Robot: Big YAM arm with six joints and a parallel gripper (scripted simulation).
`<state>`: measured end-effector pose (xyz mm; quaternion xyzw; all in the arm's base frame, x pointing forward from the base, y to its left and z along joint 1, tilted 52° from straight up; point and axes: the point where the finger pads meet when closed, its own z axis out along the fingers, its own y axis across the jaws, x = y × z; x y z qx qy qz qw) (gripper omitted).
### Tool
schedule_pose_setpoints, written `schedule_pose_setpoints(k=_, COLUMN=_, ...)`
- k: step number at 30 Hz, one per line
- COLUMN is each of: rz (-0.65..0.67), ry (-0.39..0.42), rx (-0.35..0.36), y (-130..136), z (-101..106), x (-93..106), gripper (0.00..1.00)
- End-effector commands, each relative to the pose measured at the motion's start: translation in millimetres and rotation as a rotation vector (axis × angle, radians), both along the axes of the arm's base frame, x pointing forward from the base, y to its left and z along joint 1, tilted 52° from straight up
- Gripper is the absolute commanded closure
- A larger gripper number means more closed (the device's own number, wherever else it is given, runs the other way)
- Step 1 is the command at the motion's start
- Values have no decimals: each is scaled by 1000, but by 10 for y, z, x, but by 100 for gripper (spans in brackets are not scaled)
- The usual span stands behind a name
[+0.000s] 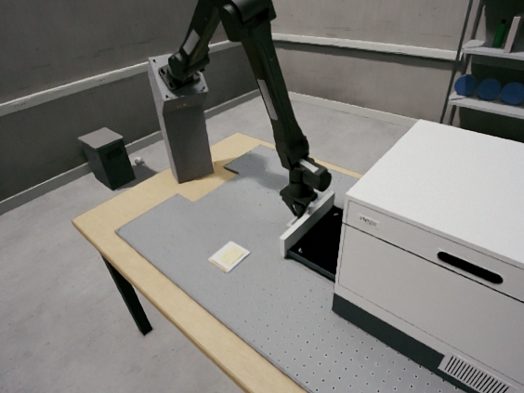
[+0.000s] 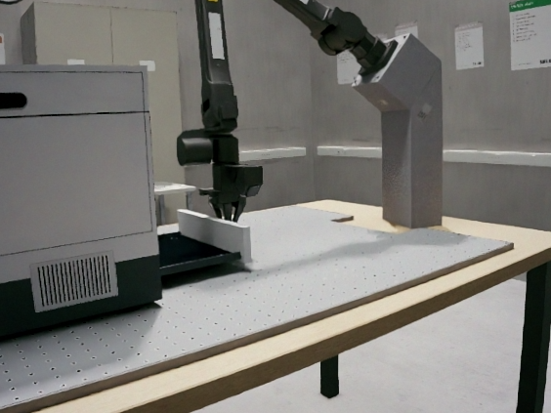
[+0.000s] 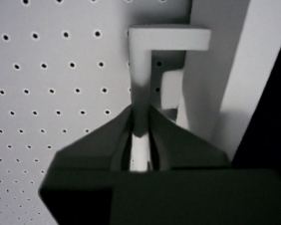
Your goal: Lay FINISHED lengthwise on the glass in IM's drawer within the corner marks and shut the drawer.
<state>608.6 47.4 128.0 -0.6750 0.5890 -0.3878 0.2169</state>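
The imager (image 1: 432,182) (image 2: 73,167) is white above dark grey, the grey board (image 1: 195,233) (image 2: 342,265) dotted with dark holes

In the top view, the imager (image 1: 432,182) (image 2: 73,167) at the right of the frame has a smooth, matt white casing like painted metal, over a dark matt base band. The table (image 1: 204,340) (image 2: 303,350) across the lower part looks like pale, smooth wood, its perforated grey mat (image 1: 186,233) (image 2: 342,274) (image 3: 50,50) matt. The arm pedestal (image 1: 188,140) (image 2: 415,167), upper left of centre, seems dull grey metal, faintly speckled.
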Motion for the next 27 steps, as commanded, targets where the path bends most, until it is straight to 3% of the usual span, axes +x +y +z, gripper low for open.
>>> schedule_pose_setpoints(k=1, rz=-7, ry=20, rx=-3, y=-67, z=-42, x=-85, gripper=93)
schedule_pose_setpoints(k=8, rz=-8, ry=-5, rx=0, y=-82, z=-1, x=-69, gripper=93)
schedule_pose_setpoints(k=27, rz=-10, ry=20, rx=-1, y=-95, z=-118, x=-149, gripper=93)
